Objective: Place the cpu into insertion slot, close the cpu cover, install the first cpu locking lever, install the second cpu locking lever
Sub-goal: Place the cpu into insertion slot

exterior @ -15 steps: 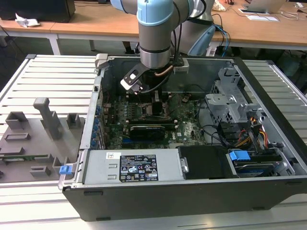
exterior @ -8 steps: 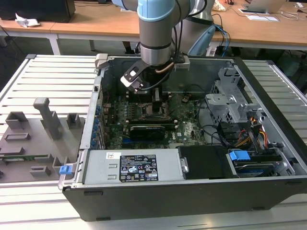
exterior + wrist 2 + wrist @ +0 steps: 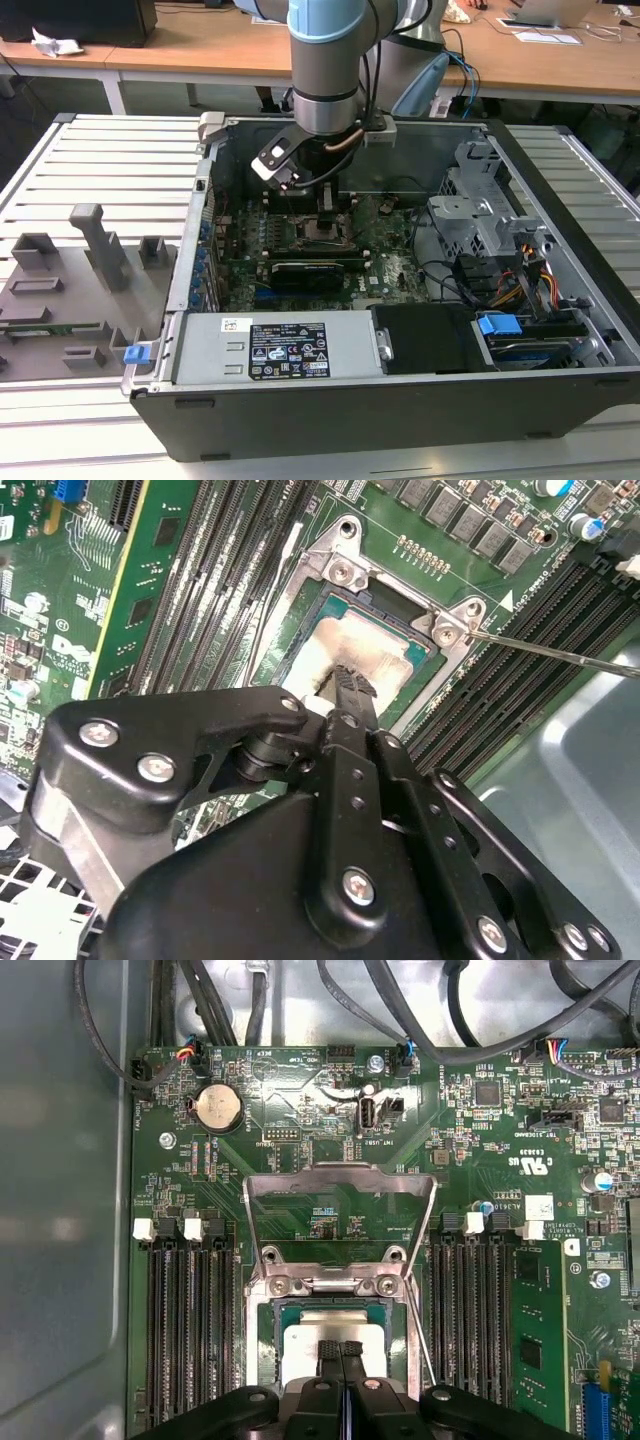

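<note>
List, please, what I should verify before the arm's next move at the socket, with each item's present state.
1. cpu lies in the insertion slot: ok.
2. cpu seated flat all round: cannot tell, the fingers hide part.
3. cpu cover closed: not ok, it stands open.
4. Cover's path clear: not ok, the gripper is over the cpu, fingers together.
5. Locking lever latched: not ok, it sticks out free.

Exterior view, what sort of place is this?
Probably a robotics lab or workshop: a robot arm reaches into an open computer case on a slatted metal table, with wooden desks behind.
</note>
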Controlling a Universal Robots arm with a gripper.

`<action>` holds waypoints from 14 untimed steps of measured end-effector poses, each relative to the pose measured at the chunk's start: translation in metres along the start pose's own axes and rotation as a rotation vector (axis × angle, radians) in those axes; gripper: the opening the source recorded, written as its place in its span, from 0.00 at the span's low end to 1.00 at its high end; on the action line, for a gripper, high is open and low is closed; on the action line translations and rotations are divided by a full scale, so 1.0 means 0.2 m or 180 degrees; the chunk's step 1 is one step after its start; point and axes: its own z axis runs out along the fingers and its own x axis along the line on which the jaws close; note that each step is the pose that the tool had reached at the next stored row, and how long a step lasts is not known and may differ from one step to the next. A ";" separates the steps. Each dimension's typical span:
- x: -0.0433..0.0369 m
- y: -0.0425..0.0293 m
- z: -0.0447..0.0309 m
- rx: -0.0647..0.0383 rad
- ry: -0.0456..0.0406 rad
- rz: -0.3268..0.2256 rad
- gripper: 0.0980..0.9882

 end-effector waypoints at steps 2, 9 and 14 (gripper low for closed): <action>0.000 0.000 -0.001 0.0000 0.0000 0.0000 0.01; 0.000 0.000 -0.009 0.0001 0.0001 0.0000 0.01; 0.000 0.001 -0.018 0.0000 0.0002 0.0000 0.01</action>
